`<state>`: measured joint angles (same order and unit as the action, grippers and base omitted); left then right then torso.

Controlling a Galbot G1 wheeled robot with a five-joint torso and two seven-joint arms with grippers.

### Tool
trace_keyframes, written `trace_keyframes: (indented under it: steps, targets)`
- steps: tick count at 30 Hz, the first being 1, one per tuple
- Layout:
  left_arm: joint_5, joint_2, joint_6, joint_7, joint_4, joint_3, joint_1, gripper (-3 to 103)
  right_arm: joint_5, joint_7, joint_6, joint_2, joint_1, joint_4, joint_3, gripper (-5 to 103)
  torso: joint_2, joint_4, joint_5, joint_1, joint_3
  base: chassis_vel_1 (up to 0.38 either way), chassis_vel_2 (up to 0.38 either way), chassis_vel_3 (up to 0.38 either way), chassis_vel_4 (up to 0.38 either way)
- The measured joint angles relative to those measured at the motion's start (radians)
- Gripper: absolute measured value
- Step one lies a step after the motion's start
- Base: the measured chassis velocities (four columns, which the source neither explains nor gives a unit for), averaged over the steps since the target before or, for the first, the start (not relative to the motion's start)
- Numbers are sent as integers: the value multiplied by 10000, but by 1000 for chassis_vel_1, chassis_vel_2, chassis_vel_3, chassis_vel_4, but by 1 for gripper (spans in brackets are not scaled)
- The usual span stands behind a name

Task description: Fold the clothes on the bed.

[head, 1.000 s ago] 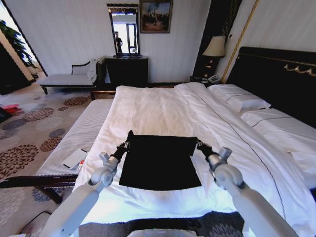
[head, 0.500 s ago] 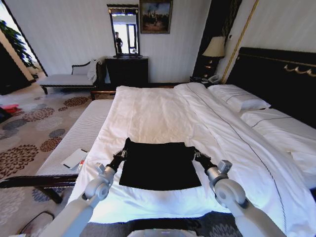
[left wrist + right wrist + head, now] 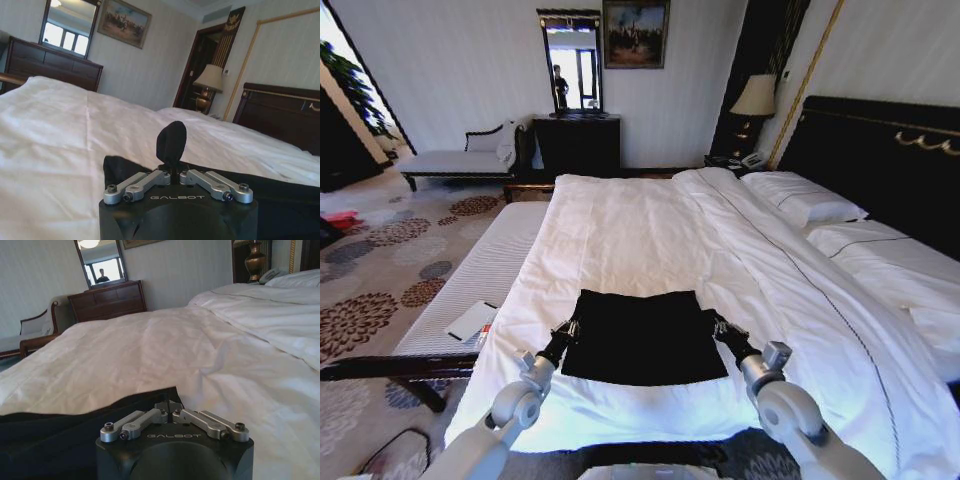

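**A:** Where's the shirt sitting right now?

**B:** The black T-shirt [image 3: 643, 337] lies flat on the white duvet [image 3: 630, 230] at the near end of the bed [image 3: 880, 300], a dark rectangle with its 4 edges fairly straight. No lettering shows on the side facing up.

**A:** And your 2 claws?

**B:** My left claw [image 3: 567, 331] is at the shirt's left edge, low against the duvet. From the left wrist camera I see my left claw [image 3: 171, 145] pinched shut on a raised tuft of the black cloth [image 3: 280, 200], which sticks up between the tips. My right claw [image 3: 718, 327] is at the shirt's right edge, just as low. In the right wrist camera the right claw [image 3: 169, 406] has its tips buried under the lip of the black fabric [image 3: 55, 435], closed on that edge, as far as I can make out.

**A:** So both on the same garment?

**B:** Yes, 1 claw per side, with the shirt stretched between them.

**A:** Anything else nearby?

**B:** Pillows [image 3: 805, 200] by the dark headboard [image 3: 880, 160], well apart from the shirt, and a lamp [image 3: 755, 97] beyond them.
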<state>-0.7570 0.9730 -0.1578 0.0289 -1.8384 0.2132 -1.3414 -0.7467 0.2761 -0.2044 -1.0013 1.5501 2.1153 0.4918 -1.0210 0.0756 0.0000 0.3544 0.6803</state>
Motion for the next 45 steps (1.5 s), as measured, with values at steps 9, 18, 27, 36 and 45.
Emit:
trace_keyframes:
  steps: [9, 18, 27, 36, 45]
  targets:
    - [157, -91, 87, -41, -49, -117, -134, 20, 354, -151, 109, -138, 331, -39, -50, 3, 0, -1, 0, 0, 0, 0, 0, 0, 0]
    - [541, -193, 66, 22, -470, -29, -489, 53, 436, -171, 221, -277, 784, 328, 27, 36, -1, -1, 1, -1, -1, 0, 0, 0, 0]
    - [721, -304, -72, 148, -1187, 666, -1334, 85, 418, -152, 301, -419, 1195, 840, 346, 68, -1, -2, 0, -1, -1, 0, 0, 0, 0]
    - [181, -441, -24, 163, -1836, 1724, -1474, 100, 64, -23, 281, -399, 1577, 1572, 711, 98, -1, -2, -1, -1, 0, 0, 0, 0, 0]
    - [-1220, -585, 1616, -834, -887, 2041, -368, 100, 160, 78, 265, -382, 1469, 1605, 802, 100, 0, -1, -2, 0, 1, 0, 0, 0, 0]
